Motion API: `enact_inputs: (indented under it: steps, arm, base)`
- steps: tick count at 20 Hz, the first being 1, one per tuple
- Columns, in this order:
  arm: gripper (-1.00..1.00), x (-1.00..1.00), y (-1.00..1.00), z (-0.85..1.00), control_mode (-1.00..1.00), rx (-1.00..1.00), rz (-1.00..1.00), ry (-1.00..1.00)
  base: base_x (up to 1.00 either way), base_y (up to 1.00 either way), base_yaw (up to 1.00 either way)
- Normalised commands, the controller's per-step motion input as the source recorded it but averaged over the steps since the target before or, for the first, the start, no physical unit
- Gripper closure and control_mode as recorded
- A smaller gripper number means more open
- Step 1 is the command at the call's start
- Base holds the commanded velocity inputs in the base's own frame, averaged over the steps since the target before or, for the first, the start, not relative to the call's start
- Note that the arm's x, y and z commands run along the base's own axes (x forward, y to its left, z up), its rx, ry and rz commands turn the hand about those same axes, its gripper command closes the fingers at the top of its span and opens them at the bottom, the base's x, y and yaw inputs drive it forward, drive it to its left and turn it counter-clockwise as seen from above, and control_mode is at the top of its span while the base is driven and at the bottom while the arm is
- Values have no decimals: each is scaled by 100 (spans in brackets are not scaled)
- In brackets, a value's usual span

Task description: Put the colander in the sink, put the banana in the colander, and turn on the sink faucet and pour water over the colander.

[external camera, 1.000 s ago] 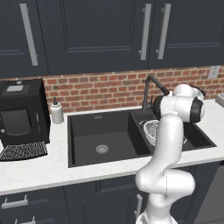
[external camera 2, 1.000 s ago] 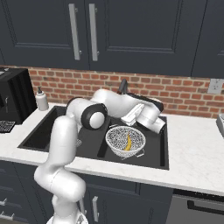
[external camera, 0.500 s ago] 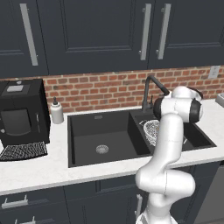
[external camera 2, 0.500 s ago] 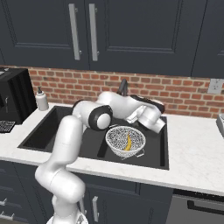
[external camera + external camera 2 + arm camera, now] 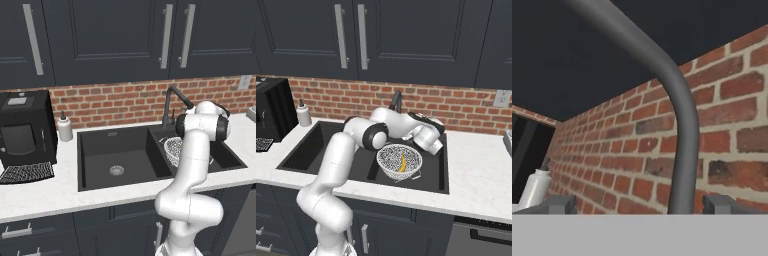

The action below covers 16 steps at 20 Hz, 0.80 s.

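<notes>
Tool (image 5: 639, 204) spread wide, empty, straddling the faucet (image 5: 682, 125) stem by the brick wall (image 5: 622, 165). Banana (image 5: 403, 162) in colander (image 5: 399, 160), colander in sink (image 5: 331, 150).

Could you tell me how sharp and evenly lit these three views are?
Left and right base views: even, flat light, no glare, slightly soft; the banana reads clearly in the colander only in the right one. Hand view: the sink faucet looms close, brick somewhat blurred.

White marbled surface (image 5: 60, 192) against brick wall; black sink (image 5: 120, 150) set in; black coffee machine (image 5: 22, 132) and white soap bottle (image 5: 64, 127) standing left of sink.
</notes>
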Motion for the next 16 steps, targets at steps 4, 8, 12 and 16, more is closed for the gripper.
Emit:
enact_inputs:
  steps: [4, 8, 12, 16]
  arm:
    - [-100, 15, -1, 0, -100, 0, 0, 0]
    - [-100, 7, -2, 0, -100, 0, 0, 0]
    - [-100, 4, -1, 0, -100, -1, 0, 0]
    - [-100, 7, 0, -1, -100, -1, 0, 1]
  base:
    - [0, 0, 0]
    - [0, 0, 0]
    - [0, 0, 0]
    - [0, 0, 0]
